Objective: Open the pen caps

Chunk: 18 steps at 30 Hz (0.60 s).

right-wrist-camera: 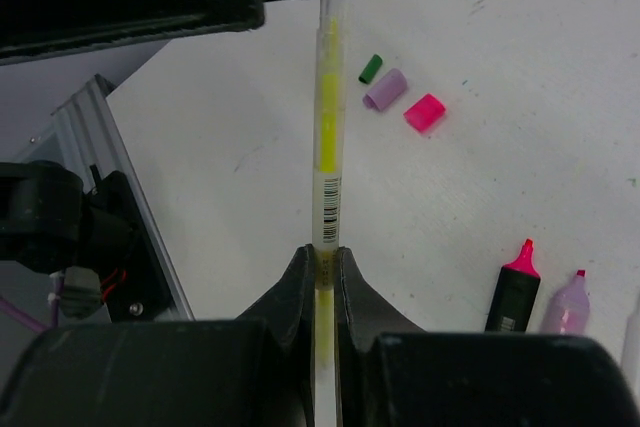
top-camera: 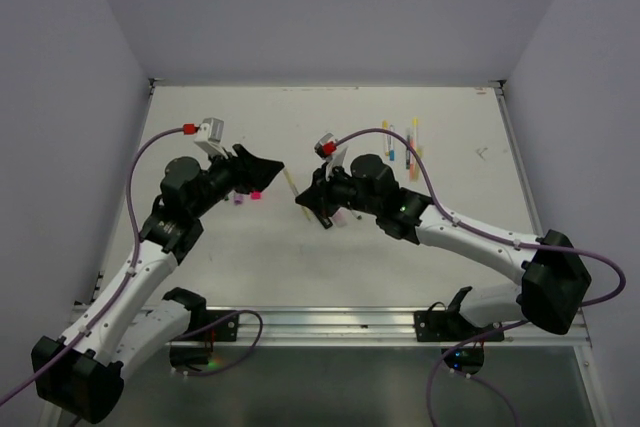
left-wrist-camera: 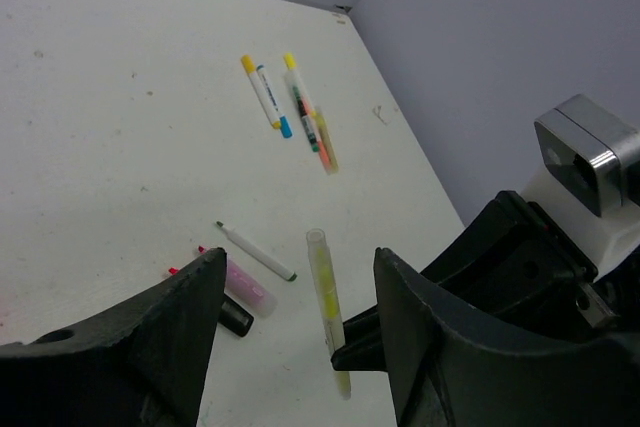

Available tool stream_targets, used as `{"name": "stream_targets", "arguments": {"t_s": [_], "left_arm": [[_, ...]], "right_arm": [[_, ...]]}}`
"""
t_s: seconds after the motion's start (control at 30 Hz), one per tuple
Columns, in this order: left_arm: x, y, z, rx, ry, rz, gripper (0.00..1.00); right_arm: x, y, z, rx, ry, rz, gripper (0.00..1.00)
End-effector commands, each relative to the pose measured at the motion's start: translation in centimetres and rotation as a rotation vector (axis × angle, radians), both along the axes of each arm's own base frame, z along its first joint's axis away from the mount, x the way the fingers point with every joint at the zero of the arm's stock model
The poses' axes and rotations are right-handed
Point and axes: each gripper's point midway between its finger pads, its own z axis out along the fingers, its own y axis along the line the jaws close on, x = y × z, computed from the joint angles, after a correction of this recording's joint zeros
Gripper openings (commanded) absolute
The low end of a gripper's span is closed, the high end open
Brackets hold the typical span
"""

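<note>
My right gripper (right-wrist-camera: pixel 322 259) is shut on a thin yellow pen (right-wrist-camera: pixel 326 137) and holds it out over the table. The pen's pale clear cap (left-wrist-camera: pixel 316 242) points at my left gripper (left-wrist-camera: pixel 300 259). That gripper is open, with one finger on each side of the capped end and a gap to both. From above, the yellow pen (top-camera: pixel 290 184) spans between the left gripper (top-camera: pixel 264 171) and the right gripper (top-camera: pixel 304 203). Loose green (right-wrist-camera: pixel 370 68), lilac (right-wrist-camera: pixel 385 89) and pink (right-wrist-camera: pixel 424 112) pen caps lie on the table below.
An uncapped white pen with a green tip (left-wrist-camera: pixel 256 253), a lilac highlighter (left-wrist-camera: pixel 246 288) and a black-and-pink highlighter (right-wrist-camera: pixel 513 293) lie on the table under the grippers. Several capped pens (top-camera: pixel 400 143) lie in a group at the back right. The table's metal rail (top-camera: pixel 330 323) runs along the near edge.
</note>
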Motion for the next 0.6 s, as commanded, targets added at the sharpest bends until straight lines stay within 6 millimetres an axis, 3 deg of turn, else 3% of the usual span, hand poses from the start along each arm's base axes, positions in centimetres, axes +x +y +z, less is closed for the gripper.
{"name": "stream_targets", "arguments": {"t_s": [0.0,0.33,0.57], "left_arm": [[0.8,-0.4,3.0,-0.054,-0.066,0.022,0.62],[0.9,-1.8,2.4,-0.072,-0.038,-0.003,0.45],[0.8,-2.5,2.2,-0.076,-0.031,-0.023,0.28]], "right_arm": [[-0.4,1.0,2.6,0.086,-0.057,0.024,0.00],[-0.8,1.8,2.4,0.088,-0.065,0.039,0.00],[-0.7,1.9,2.2,0.085,-0.070,0.029,0.00]]}}
